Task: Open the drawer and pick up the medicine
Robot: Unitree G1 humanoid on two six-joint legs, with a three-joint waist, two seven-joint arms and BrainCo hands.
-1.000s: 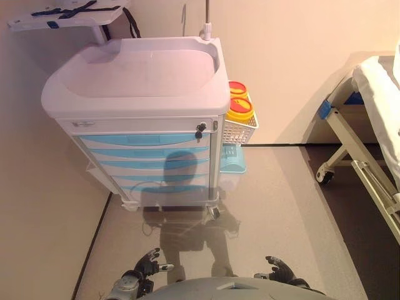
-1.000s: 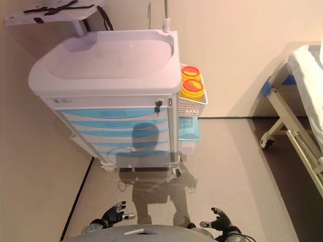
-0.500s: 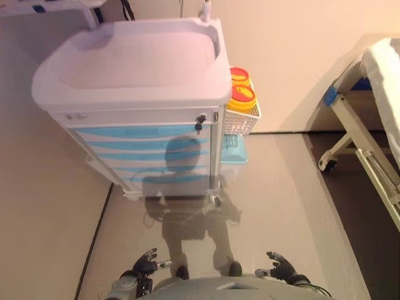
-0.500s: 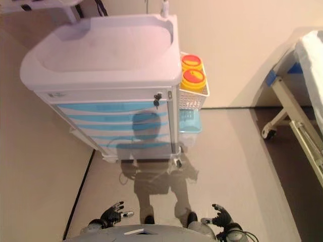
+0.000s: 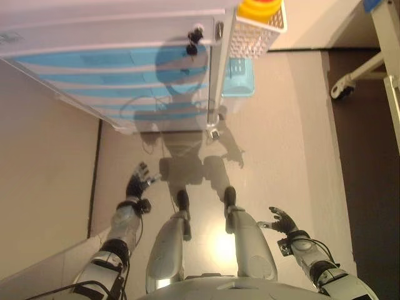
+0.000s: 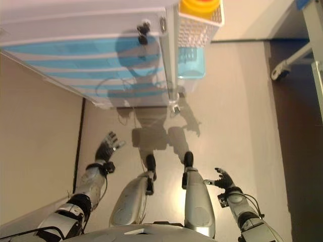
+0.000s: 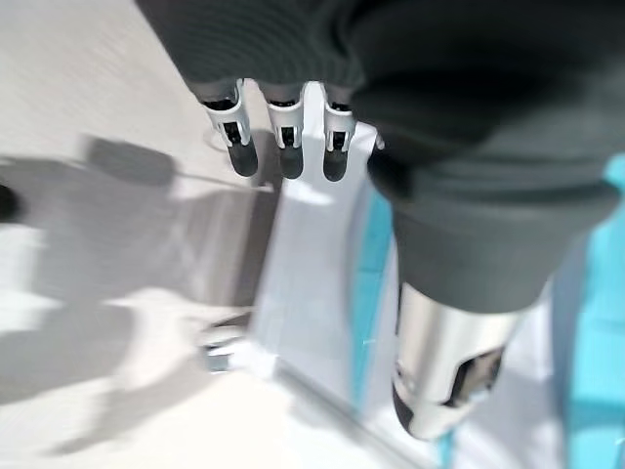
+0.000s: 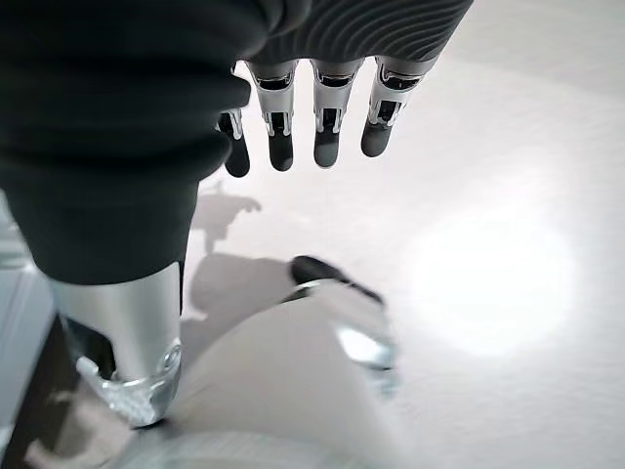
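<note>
A white medical cart (image 5: 112, 37) with several light blue drawers (image 5: 119, 78), all closed, stands ahead at the top of the eye views; a key sits in its lock (image 5: 195, 35). No medicine shows. My left hand (image 5: 138, 182) is open and empty, raised low in front of the cart's bottom drawers, apart from them. My right hand (image 5: 282, 221) is open and empty, low at my right side over the floor. The left wrist view shows the cart's blue drawer fronts (image 7: 374, 264) past the straight fingers (image 7: 283, 147). The right wrist view shows floor and one of my legs past the fingers (image 8: 322, 132).
A white wire basket (image 5: 261, 25) holding a yellow sharps container (image 5: 256, 7) hangs on the cart's right side, with a blue bin (image 5: 237, 78) below it. A bed frame with a castor (image 5: 350, 84) stands at the right. A wall (image 5: 44, 156) runs along the left.
The camera has tilted down and moved closer, so the cart's top has left the view. Both arms now show further out, the left hand lifted toward the cart's lower drawers.
</note>
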